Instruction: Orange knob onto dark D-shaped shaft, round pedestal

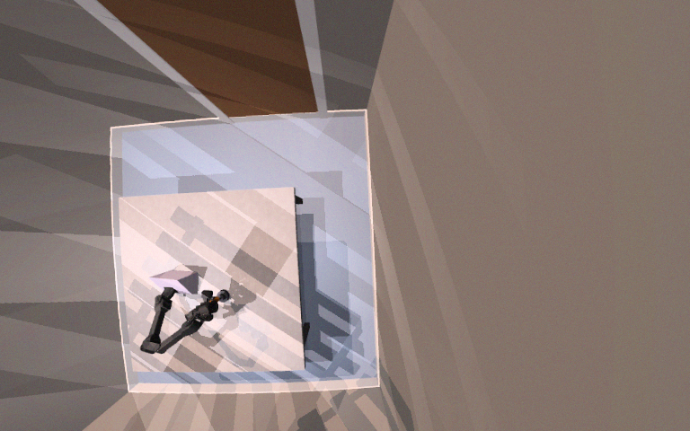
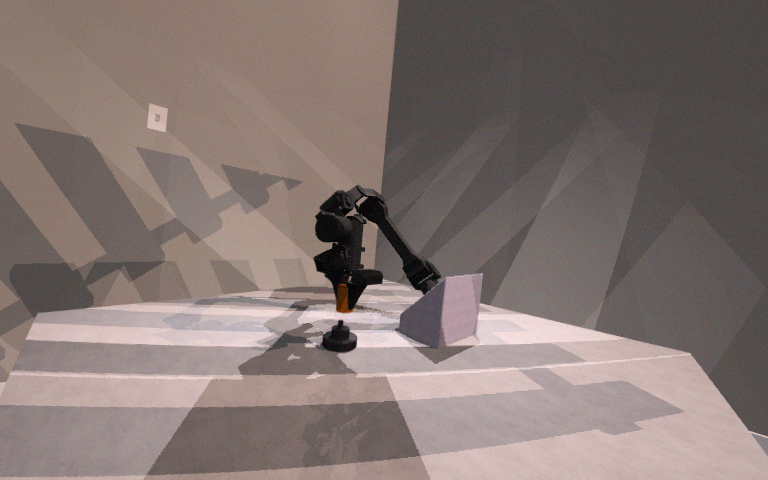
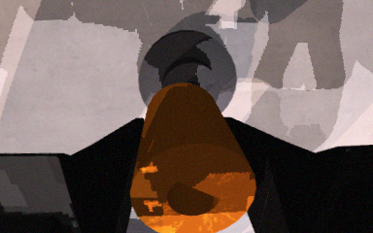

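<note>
The orange knob (image 2: 343, 298) (image 3: 190, 121) is upright between the fingers of my gripper (image 2: 346, 297) (image 3: 183, 125), which is shut on it. In the top view the knob (image 1: 216, 299) shows only as a small patch beside the gripper. The dark round pedestal (image 1: 224, 294) (image 2: 339, 341) (image 3: 225, 80) stands on the table. Its short shaft (image 2: 340, 323) points up, and the knob's lower end is a little above it in the exterior view, with a gap between. In the wrist view the knob covers the near part of the pedestal and the shaft. The shaft's flat side cannot be seen.
A pale lilac wedge-shaped block (image 1: 178, 280) (image 2: 459, 311) stands on the table (image 1: 264, 203) (image 2: 509, 407), right of the pedestal in the exterior view. The arm's upper links reach behind that block. Striped shadows cross the table top and walls.
</note>
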Controlling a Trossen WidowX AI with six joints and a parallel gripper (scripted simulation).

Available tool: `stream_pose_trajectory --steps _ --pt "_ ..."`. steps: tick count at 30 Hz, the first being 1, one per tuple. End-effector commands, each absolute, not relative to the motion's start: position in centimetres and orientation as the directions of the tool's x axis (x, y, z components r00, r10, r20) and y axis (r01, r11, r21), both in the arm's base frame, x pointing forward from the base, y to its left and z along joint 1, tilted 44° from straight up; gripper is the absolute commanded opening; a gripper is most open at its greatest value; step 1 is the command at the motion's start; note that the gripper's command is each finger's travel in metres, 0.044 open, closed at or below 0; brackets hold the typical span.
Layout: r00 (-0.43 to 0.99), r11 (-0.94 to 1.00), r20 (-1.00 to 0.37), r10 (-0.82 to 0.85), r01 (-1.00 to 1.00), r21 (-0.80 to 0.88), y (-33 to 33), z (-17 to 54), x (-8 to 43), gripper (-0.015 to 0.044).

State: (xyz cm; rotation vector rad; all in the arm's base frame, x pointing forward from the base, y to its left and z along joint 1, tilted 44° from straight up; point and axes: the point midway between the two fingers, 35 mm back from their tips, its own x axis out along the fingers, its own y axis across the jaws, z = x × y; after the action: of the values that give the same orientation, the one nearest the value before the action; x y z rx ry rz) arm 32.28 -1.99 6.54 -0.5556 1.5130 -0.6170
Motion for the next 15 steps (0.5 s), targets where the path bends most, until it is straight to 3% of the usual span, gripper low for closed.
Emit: stream_pose_trajectory --steps 1,15 --pt "-0.033 0.729 -0.729 -0.684 0.024 -0.684 -2.8 6.9 32.2 0.0" --pt "-0.033 0.728 -0.728 -0.685 0.024 -0.685 -4.6 5.1 32.1 0.0"
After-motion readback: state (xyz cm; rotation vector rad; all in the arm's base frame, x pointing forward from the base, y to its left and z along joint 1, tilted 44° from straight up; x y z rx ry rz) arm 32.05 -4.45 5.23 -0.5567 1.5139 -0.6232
